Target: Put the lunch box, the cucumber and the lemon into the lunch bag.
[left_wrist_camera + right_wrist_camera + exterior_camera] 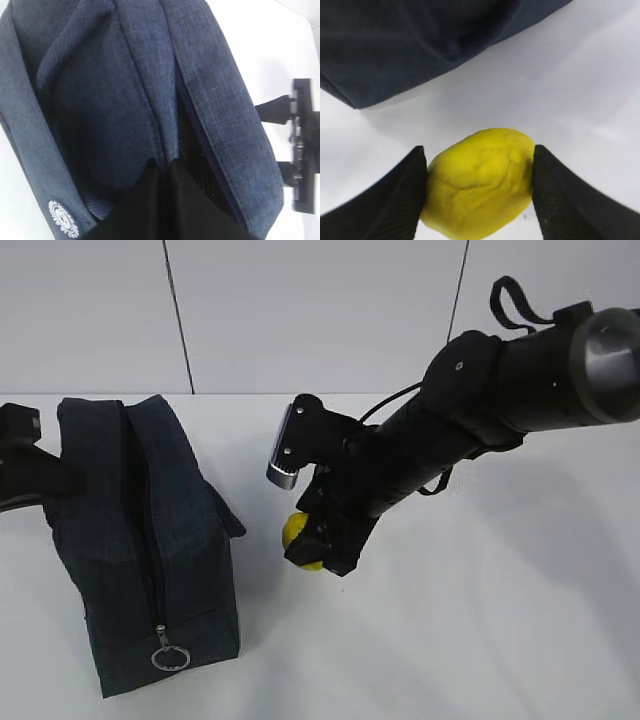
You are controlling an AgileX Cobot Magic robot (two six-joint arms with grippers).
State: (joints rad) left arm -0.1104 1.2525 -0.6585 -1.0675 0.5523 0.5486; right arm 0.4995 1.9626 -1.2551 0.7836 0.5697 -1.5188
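Note:
The dark navy lunch bag (pixel 180 540) stands on the white table at the left, its zipper running along the top. In the left wrist view the zipper gapes beside a fold of the lunch bag (pixel 100 100). My left gripper (pixel 162 167) is shut, its tips pinching that fold at the bag's far end (pixel 62 478). The yellow lemon (pixel 297 532) sits between the fingers of my right gripper (pixel 312 546), just right of the bag. Both pads press the lemon (pixel 480 185), so my right gripper (pixel 479 149) is shut on it. The lunch box and the cucumber are out of view.
A silver ring pull (pixel 170 655) hangs at the bag's near end. A white round logo (pixel 63 218) marks its side. The right arm (pixel 500 390) slants down from the upper right. White table (pixel 480 620) lies to the right of the bag.

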